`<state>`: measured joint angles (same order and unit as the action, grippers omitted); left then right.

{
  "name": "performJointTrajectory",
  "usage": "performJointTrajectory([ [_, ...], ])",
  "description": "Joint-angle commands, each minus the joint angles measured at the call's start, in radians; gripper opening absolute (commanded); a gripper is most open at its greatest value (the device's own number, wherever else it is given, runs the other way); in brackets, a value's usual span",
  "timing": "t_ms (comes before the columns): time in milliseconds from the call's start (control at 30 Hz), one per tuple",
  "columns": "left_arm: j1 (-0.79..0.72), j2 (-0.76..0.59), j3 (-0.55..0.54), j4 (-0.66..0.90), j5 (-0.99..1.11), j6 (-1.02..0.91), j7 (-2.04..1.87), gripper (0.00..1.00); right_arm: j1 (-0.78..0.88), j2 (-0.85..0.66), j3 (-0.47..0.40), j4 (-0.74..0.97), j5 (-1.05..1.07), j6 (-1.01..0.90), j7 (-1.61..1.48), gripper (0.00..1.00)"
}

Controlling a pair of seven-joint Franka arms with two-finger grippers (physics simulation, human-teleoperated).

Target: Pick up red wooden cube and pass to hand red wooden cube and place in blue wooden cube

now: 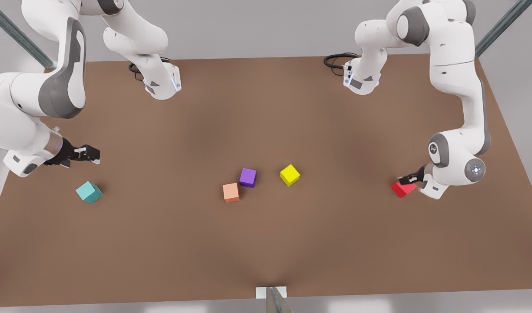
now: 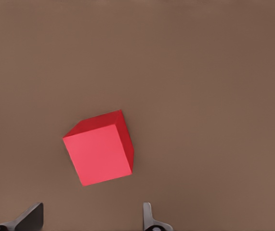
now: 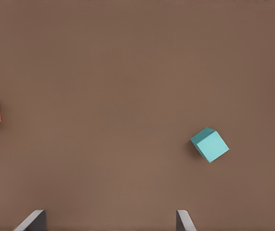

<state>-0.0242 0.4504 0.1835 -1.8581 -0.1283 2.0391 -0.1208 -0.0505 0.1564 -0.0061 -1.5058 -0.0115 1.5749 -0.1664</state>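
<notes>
So the red wooden cube sits on the brown table at the right side of the front view, a bit below mid-height. The left gripper is right over it, fingers spread apart with nothing between them; in the left wrist view the cube lies just ahead of the two fingertips, not touching them.

Way over at the left of the front view, the blue wooden cube sits alone. The right gripper hangs above and just behind it, also spread wide and empty.

In the middle of the front view: a salmon cube, a purple cube just beside it, and a yellow cube a little to their right.
</notes>
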Motion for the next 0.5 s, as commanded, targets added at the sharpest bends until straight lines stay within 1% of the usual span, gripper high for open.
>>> performJointTrajectory([
  [0,0.003,0.001,0.005,-0.029,-0.022,0.193,-0.157,1.0,0.006,0.002,0.0,-0.001,0.001,0.001,-0.039,1.0],
  [167,0.003,0.017,0.005,-0.041,-0.024,0.247,-0.232,1.0,0.006,0.005,0.0,-0.001,0.001,-0.007,-0.041,1.0],
  [467,0.001,0.09,0.005,-0.039,-0.024,0.279,-0.247,1.0,0.006,0.011,0.0,-0.001,0.001,-0.019,-0.073,1.0],
])
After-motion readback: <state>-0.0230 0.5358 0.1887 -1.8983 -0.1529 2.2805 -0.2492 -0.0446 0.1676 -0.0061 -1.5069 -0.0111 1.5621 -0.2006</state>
